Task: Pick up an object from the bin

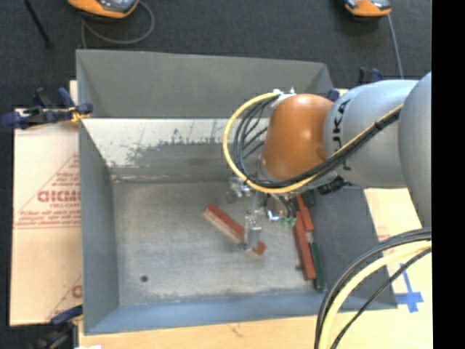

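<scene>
Gripper (253, 237) low over the middle of the grey bin (145, 257), at the lower-right end of a flat red bar (222, 222) that lies slanted from upper left to lower right on the bare floor. Whether the gripper is wide or narrow cannot be told. The bar's red end shows just beside it. Red and green sticks (305, 242) line the right wall, near but apart. The floor to the left looks roomy.
</scene>
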Available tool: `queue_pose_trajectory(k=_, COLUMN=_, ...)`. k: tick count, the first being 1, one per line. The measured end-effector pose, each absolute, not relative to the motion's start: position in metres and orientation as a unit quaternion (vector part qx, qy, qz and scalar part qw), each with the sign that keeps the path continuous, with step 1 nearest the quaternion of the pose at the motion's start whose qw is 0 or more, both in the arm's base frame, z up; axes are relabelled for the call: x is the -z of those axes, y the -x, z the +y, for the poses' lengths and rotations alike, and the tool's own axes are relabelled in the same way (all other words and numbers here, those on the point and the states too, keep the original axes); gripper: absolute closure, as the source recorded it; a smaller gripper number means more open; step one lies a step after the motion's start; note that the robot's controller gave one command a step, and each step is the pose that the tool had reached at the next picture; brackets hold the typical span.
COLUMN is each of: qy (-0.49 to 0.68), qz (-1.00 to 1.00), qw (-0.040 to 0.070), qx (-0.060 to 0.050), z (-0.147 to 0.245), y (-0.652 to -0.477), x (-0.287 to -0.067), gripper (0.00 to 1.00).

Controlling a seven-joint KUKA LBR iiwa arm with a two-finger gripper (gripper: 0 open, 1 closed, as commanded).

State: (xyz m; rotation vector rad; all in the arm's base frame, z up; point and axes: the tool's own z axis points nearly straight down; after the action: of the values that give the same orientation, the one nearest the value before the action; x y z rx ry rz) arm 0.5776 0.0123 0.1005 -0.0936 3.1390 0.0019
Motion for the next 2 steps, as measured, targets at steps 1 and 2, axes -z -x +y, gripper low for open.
queue_pose_trajectory(k=1, qy=-0.073, qz=0.997, qw=0.0, qx=0.0, z=0.003, y=-0.5673, x=-0.0696, gripper=0.0)
queue_pose_trajectory(k=2, qy=-0.073, qz=0.997, qw=0.001, qx=-0.001, z=0.0026, y=-0.5683, x=-0.0703, gripper=0.0)
